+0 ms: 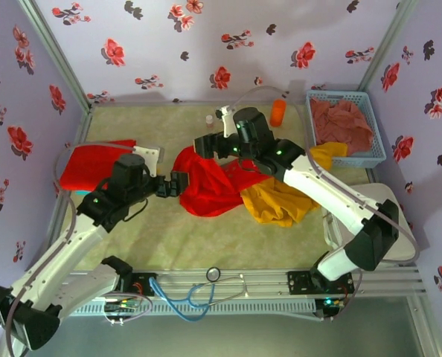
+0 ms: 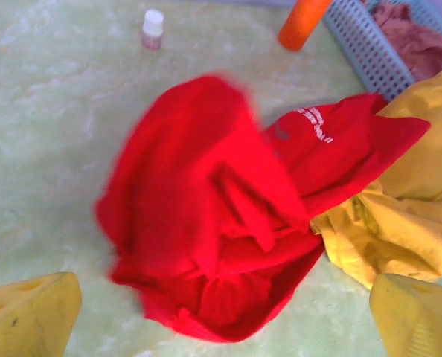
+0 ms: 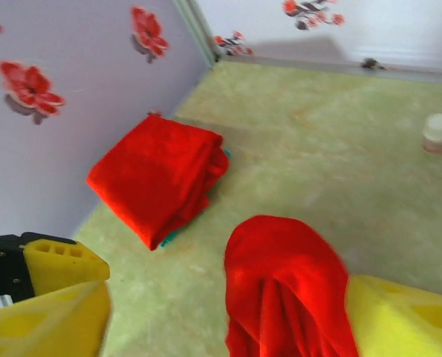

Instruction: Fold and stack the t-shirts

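Red cloth marks both task items. One crumpled t-shirt (image 1: 206,186) lies heaped at the centre of the top view, with white lettering on a fold in the left wrist view. A folded t-shirt (image 1: 94,163) sits at centre left, near the papered wall (image 1: 27,111).

**Step in hand (judged).** One shirt is folded and the second is about to be spread; the heap is not yet flat.

**Jaws.** The left jaws, just left of the heap, stand wide apart and hold nothing. The right jaws, at the heap's upper edge, are also apart. A hump of red cloth rises between them and leans on the lower-right finger (image 3: 411,316), unclamped.

**Next move (judged).** Each arm needs a true edge, hem or shoulder, so the cloth can be drawn out flat. A pinch into the bunched middle would likely lift several layers together.

**Edges and room.**
- A yellow garment (image 1: 280,197) overlaps the heap's right side and touches it, so it may drag along.
- The bare bench (image 1: 154,230) at lower centre offers the widest spreading area.
- Upper centre is hemmed by a small bottle (image 1: 209,119) and an orange cylinder (image 1: 278,111).
- A blue basket (image 1: 310,119) of dull-red cloth fills the upper right.
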`<state>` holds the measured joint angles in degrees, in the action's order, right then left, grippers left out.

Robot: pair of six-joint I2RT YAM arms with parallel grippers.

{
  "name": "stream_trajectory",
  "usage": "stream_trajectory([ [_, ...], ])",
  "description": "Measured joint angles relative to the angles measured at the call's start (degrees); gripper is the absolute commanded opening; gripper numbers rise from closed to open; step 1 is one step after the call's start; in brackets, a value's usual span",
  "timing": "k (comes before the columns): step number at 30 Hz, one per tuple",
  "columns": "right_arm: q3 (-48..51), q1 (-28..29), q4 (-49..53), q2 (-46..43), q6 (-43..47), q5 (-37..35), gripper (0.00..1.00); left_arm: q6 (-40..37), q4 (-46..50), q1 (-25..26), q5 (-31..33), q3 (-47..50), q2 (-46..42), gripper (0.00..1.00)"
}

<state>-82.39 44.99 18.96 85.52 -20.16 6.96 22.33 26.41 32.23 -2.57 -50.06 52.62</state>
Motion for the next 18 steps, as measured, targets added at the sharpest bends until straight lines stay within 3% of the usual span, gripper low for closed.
stream_trajectory([
  [5, 8.4, -2.4, 8.4, -7.2, -0.3, -8.5, 0.97, 1.3, -0.1, 0.0, 1.7, 1.3, 7.6, 1.00],
  [9, 15.3, -8.3, 15.5, -10.6, -2.7, -13.5, 0.98, 2.0, -1.0, 0.0, 2.6, 1.5, 12.9, 1.00],
  [18, 25.7, -10.8, 22.2, -3.7, -7.8, -17.5, 0.95, 2.7, -2.3, 0.0, 3.7, -2.2, 21.6, 0.99],
])
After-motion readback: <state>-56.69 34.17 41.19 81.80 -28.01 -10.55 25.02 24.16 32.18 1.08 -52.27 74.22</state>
